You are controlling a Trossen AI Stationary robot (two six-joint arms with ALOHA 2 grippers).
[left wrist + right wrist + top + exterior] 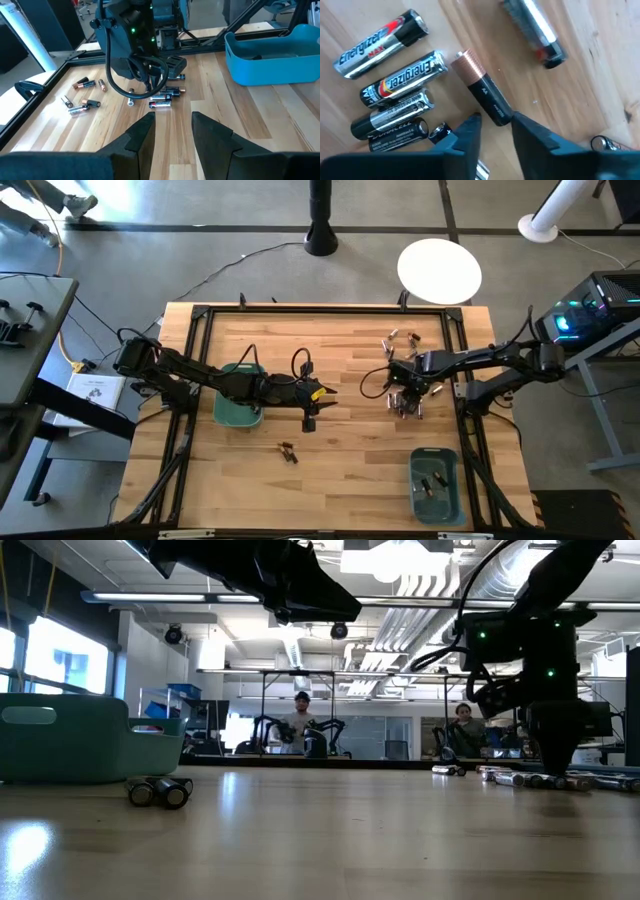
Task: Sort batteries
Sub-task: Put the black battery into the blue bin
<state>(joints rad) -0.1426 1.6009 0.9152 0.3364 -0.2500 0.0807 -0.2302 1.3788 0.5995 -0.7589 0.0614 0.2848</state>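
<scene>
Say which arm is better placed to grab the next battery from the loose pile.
Right. The right gripper sits low over the pile, its fingers straddling the end of a copper-topped battery. The left gripper hangs near mid-table, apart from the pile, with nothing between its fingers.

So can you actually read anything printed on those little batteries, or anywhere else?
"Energizer MAX" on a silver and black battery.
"Energizer" on the silver battery beside it.
"DURACELL", faintly, on a dark battery.
"AA" on the copper-topped battery at the right hand.
Print elsewhere is too small to read.
</scene>
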